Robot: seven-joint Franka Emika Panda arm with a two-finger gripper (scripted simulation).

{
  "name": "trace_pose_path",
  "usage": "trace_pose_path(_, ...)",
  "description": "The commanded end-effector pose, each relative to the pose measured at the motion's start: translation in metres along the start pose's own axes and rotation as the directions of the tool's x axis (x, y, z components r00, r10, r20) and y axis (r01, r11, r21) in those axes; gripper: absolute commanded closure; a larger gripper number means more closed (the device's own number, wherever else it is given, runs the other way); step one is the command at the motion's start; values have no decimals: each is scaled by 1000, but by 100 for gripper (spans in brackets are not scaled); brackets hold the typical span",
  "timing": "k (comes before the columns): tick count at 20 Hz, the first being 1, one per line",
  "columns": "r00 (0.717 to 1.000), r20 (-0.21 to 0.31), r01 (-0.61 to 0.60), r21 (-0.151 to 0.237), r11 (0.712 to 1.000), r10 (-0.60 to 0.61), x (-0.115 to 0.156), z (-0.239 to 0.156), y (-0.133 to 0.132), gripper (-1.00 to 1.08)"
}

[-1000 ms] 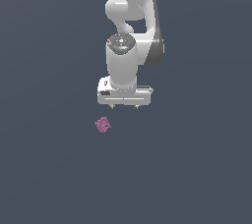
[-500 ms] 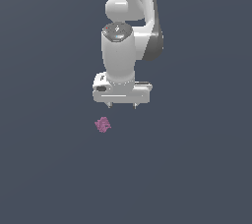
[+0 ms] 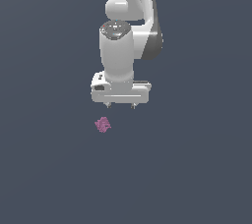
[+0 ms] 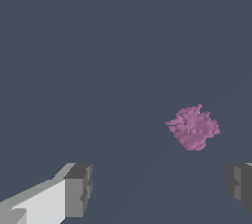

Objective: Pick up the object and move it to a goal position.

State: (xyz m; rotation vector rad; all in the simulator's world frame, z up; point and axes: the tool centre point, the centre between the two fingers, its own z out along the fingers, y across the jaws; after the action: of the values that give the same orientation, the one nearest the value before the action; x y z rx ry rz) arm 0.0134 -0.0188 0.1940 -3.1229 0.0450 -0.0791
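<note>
The object (image 3: 103,125) is a tiny pink-magenta lumpy clump lying on the dark grey surface. It also shows in the wrist view (image 4: 193,127). My white gripper (image 3: 120,106) hangs above the surface, a little toward the exterior view's right of the object and apart from it. Only its two short fingertips show below the hand in the exterior view. In the wrist view the two grey fingertips (image 4: 78,189) stand far apart with nothing between them. The gripper (image 4: 160,188) is open and empty.
The dark grey surface (image 3: 197,169) fills both views, with no other objects on it. The white arm (image 3: 130,16) rises from the gripper toward the upper edge of the exterior view.
The arm has moved toward the exterior view's left, bringing the gripper closer to the object. The object has not moved.
</note>
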Motion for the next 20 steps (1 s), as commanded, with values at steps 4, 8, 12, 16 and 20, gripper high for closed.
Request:
trace_pose_path(4,999,4,48,-3,999,-48,1,7,7,-92)
trace_pose_path(8,994,9,105,-6,995,-104,2,16,15,-92)
trace_pose_path(12,984,16,179,-8,984,-178,2,27,26,-92)
trace_pose_path(16,964,24,266,-9,964,-266,2,40,39,-92)
trace_pose_path(20,935,32,352,-6,936,-352,2,54,52,-92)
